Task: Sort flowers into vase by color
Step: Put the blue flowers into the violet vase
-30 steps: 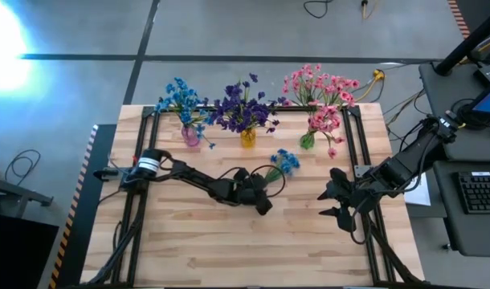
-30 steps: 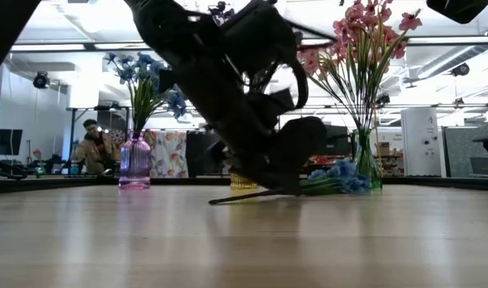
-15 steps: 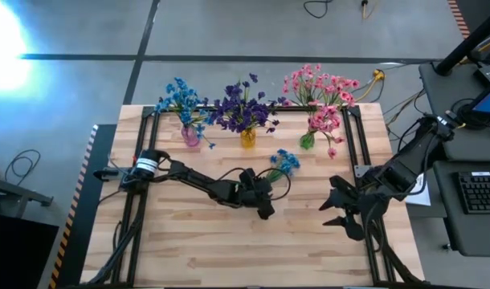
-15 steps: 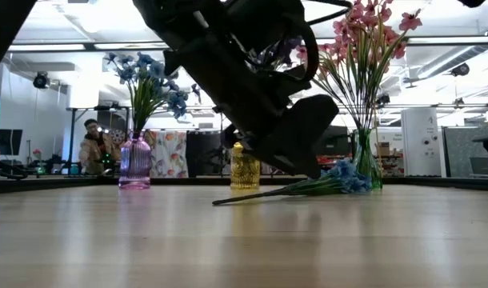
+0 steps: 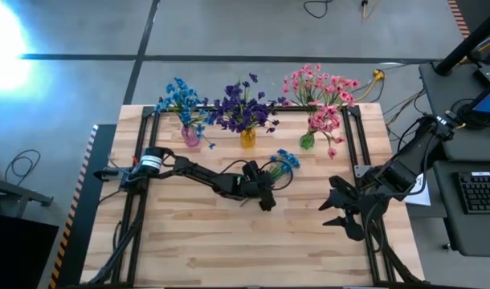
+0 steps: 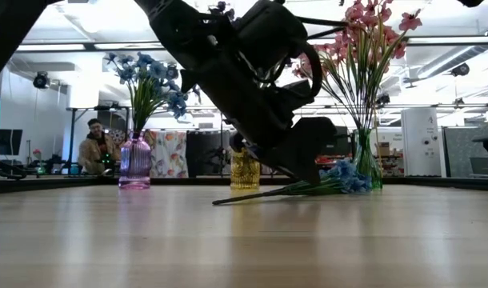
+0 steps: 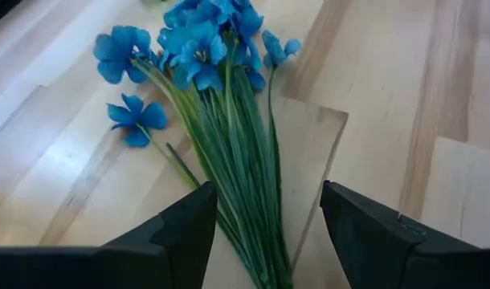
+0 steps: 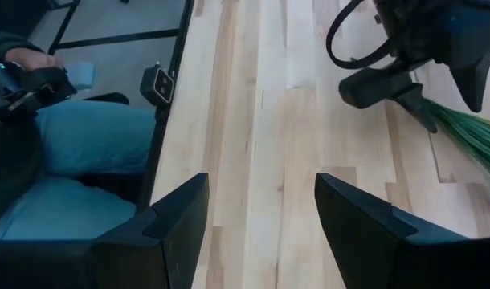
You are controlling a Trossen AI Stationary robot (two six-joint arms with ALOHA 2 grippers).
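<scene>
We are working on the blue sprig (image 5: 279, 164), which is lying flat near the middle of the bench (image 5: 197, 249), blossoms pointing toward the far edge where the vases are standing. Our left tool (image 5: 262, 195) is sitting low over the stem end with its fingers (image 7: 181, 233) apart, one on each side of the green stems, and not yet pressing on them. Our right tool (image 5: 338, 212) is waiting near the right edge of the bench, fingers apart and holding nothing.

To do this grasp well, we are judging that the left tool should come down until the fingertips are almost brushing the wood, then clamp on the bundled stems, not on the blossoms. The stems look thin and springy, so a grip too near the cut end could let the blue head droop or swing. Gripping a little farther up the bundle should be steadier.

The pink vase (image 5: 190, 136) near the far left corner is already holding blue flowers (image 5: 179, 99), so that is where we are aiming, beside the yellow vase (image 5: 247, 137) with purple ones.
</scene>
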